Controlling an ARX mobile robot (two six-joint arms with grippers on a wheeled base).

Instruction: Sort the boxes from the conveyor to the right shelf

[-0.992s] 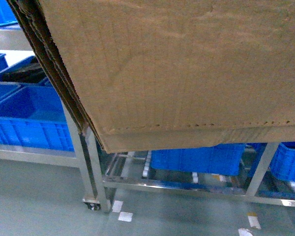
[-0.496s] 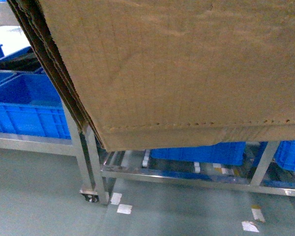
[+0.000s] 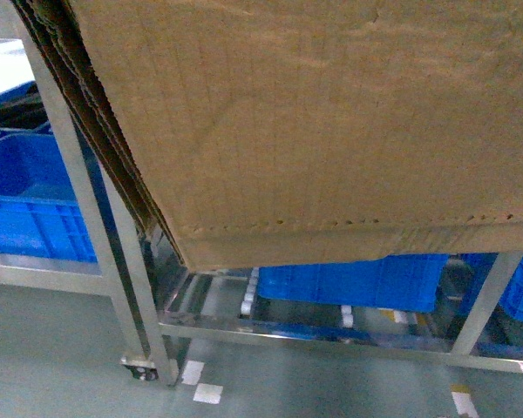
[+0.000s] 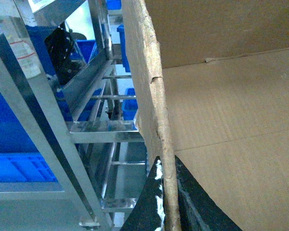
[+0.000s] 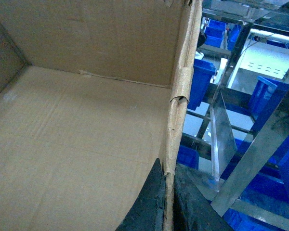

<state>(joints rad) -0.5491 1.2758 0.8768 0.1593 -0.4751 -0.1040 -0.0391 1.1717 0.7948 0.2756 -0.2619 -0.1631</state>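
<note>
No legible print; sticker on shelf post blurred. Carton held aloft before the shelf. Left gripper and right gripper each pinch opposite walls, apparently clamped tight.

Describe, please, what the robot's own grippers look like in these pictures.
Only fingertips show. The left gripper has two black, tapering fingers with a slightly glossy surface; one carries white scuff marks along its inner edge. The right gripper has the same black, tapered fingers, without clear marks. No cables, labels or arm links are visible in any view.
</note>
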